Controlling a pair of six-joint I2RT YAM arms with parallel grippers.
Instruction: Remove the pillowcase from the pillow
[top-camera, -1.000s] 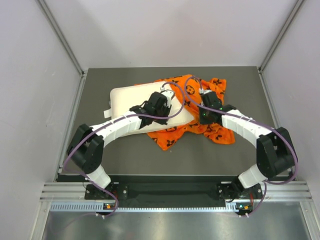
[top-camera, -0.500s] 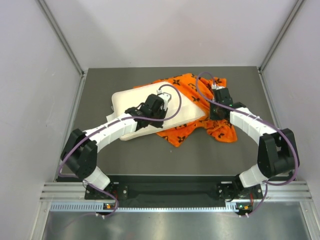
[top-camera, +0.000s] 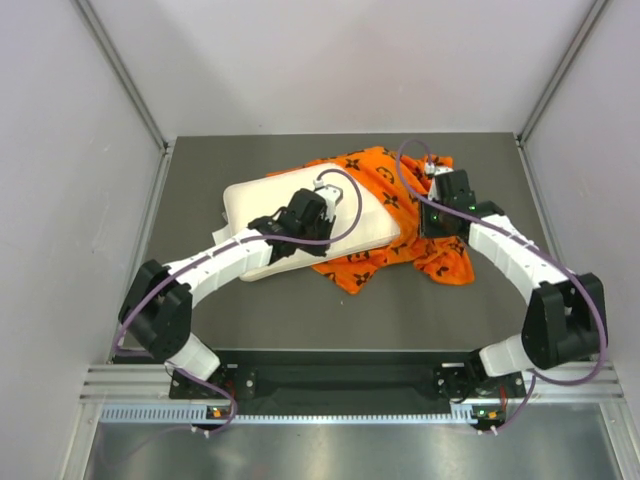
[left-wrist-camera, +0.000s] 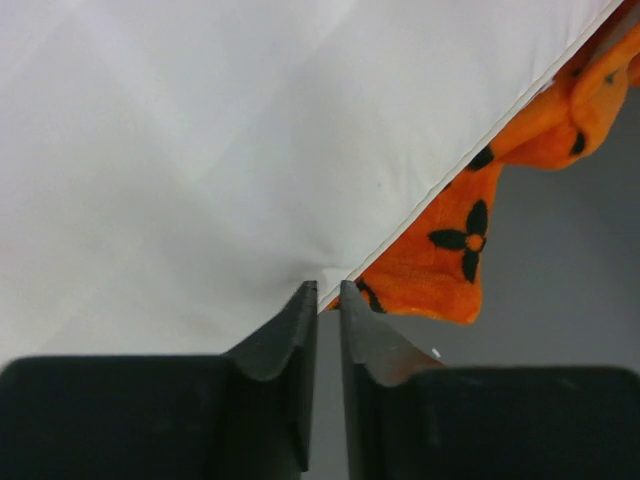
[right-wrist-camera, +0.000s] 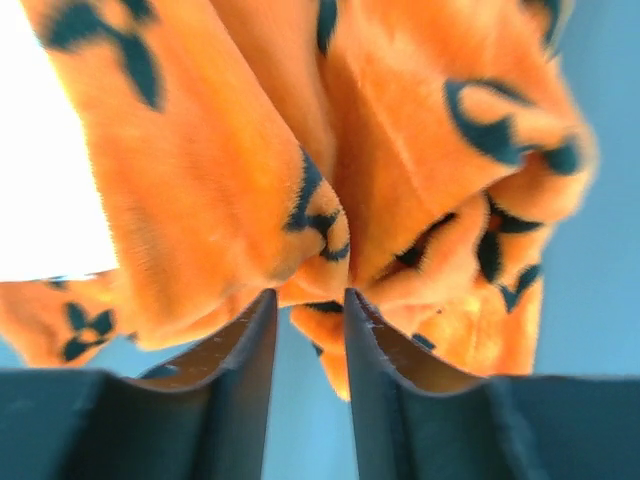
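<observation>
Orange pillowcase (top-camera: 355, 270) partly under cream pillow (top-camera: 250, 200) | left fingers (left-wrist-camera: 285, 350) barely apart (pillow edge) | right fingers (right-wrist-camera: 240, 350) parted at pillowcase

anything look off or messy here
Nothing is spilled or damaged. The pillowcase lies crumpled on the table, partly tucked under the right side of the pillow, and the pillow sits skewed to the table's edges.

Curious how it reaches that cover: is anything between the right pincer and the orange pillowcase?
Nothing visible. The right pincer sits right at the orange pillowcase. The cream pillow does lie on part of it, though.
</observation>
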